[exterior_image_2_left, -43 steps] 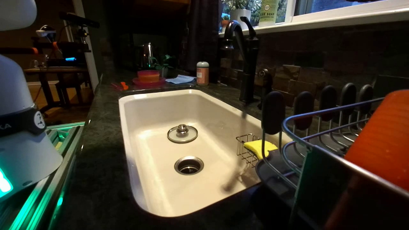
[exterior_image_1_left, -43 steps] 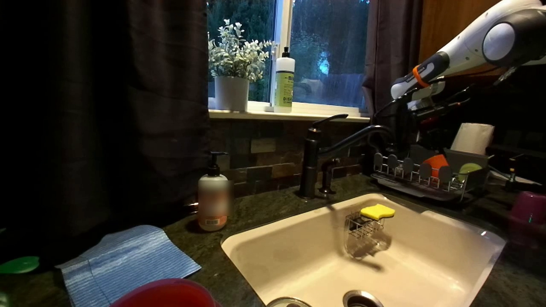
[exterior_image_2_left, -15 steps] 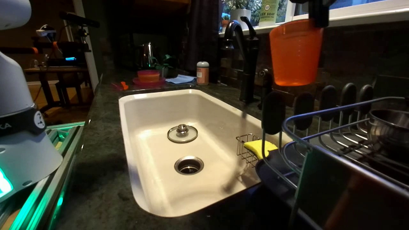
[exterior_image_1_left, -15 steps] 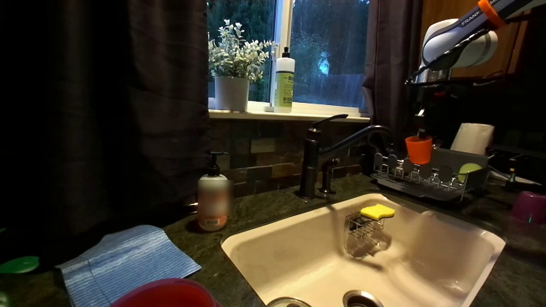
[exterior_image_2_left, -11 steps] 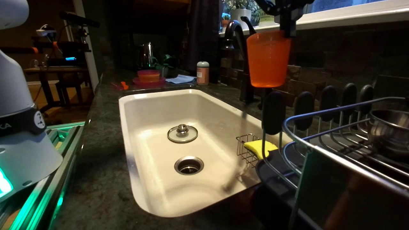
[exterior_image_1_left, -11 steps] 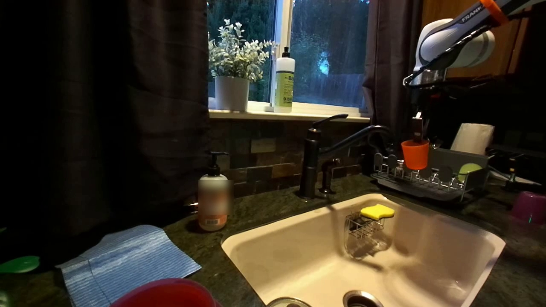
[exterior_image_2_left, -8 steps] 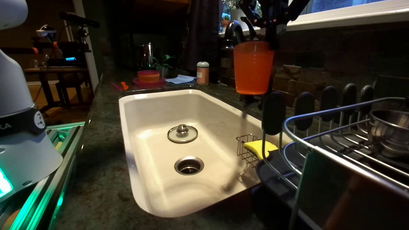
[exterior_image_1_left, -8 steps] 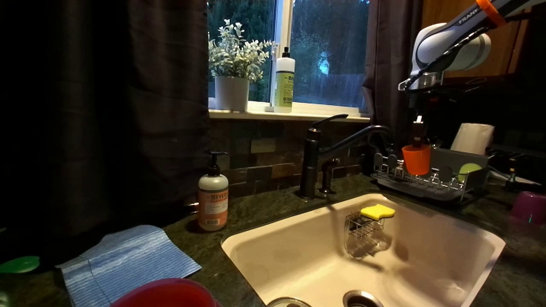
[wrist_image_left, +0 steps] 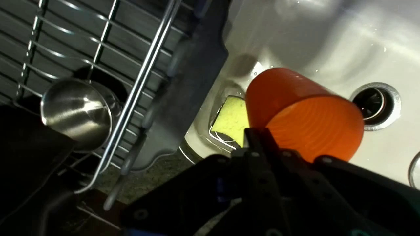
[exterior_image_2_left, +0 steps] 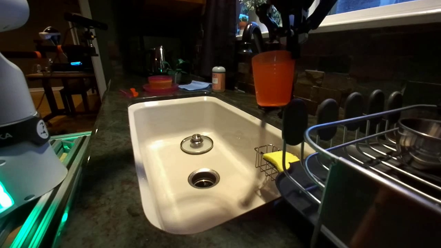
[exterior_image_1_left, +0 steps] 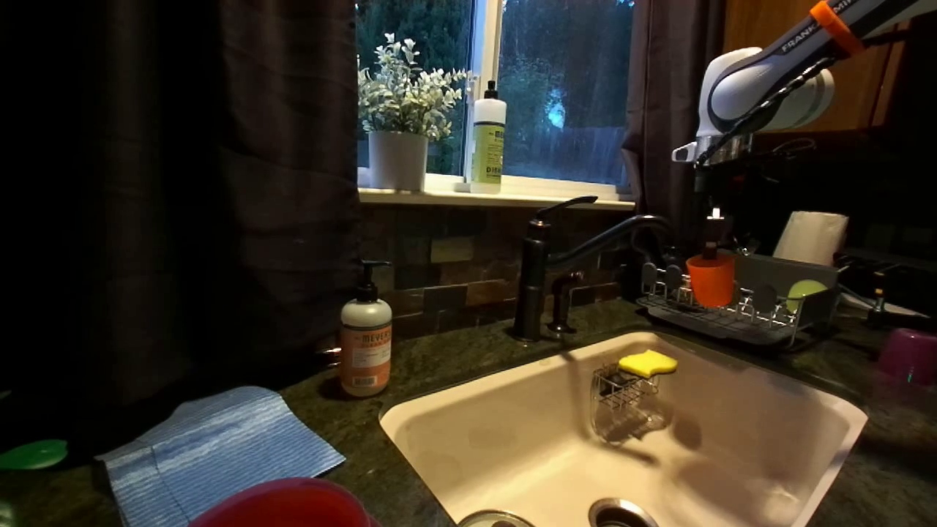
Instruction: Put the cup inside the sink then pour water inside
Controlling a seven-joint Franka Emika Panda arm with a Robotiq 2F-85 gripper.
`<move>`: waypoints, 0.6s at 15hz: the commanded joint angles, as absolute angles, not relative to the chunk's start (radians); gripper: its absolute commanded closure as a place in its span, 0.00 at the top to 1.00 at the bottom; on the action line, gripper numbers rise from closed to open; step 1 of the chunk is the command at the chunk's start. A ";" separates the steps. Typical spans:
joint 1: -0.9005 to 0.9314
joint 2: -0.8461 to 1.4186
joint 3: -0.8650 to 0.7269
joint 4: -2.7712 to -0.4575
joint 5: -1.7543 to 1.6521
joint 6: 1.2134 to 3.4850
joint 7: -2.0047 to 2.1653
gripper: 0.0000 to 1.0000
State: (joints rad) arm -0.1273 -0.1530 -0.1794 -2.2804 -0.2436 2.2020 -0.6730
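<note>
The orange-red cup (exterior_image_1_left: 710, 284) hangs in the air in both exterior views (exterior_image_2_left: 273, 81). It is near upright, above the sink's rack-side end, between the faucet (exterior_image_2_left: 269, 65) and the dish rack. My gripper (wrist_image_left: 258, 131) is shut on the cup's rim, one finger inside and one outside. In the wrist view the cup's open mouth (wrist_image_left: 318, 127) faces the camera. The inside I can see looks empty; the rest is hidden. The cream-white sink (exterior_image_2_left: 162, 193) lies below, with the drain (exterior_image_2_left: 204, 179) in its floor. No water runs from the faucet.
The dish rack (wrist_image_left: 141, 75) stands beside the sink with a steel pot (wrist_image_left: 77, 114) in it. A wire holder with a yellow sponge (exterior_image_1_left: 648, 364) hangs on the sink wall. A glass lid (exterior_image_2_left: 197, 144) lies in the sink. A soap bottle (exterior_image_1_left: 366, 351) stands behind it.
The cup was in the dish rack; my gripper has taken hold of it, lifted it out and carried it toward the sink and faucet. In the last half second it has sunk slightly.
</note>
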 commanded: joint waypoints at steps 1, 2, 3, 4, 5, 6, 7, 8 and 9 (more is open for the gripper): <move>-0.110 -0.180 -0.170 -2.392 -0.279 2.342 -0.757 0.01; -0.109 -0.180 -0.169 -2.419 -0.286 2.390 -0.768 0.01; -0.107 -0.178 -0.172 -2.448 -0.282 2.450 -0.796 0.01; -0.105 -0.171 -0.176 -2.472 -0.263 2.509 -0.820 0.01; -0.104 -0.165 -0.185 -2.502 -0.245 2.594 -0.856 0.01; -0.097 -0.165 -0.201 -2.537 -0.191 2.685 -0.916 0.01; -0.087 -0.160 -0.216 -2.566 -0.127 2.762 -0.978 0.01; -0.068 -0.160 -0.232 -2.592 -0.034 2.802 -1.036 0.01; -0.006 -0.172 -0.283 -2.620 0.067 2.815 -1.103 0.01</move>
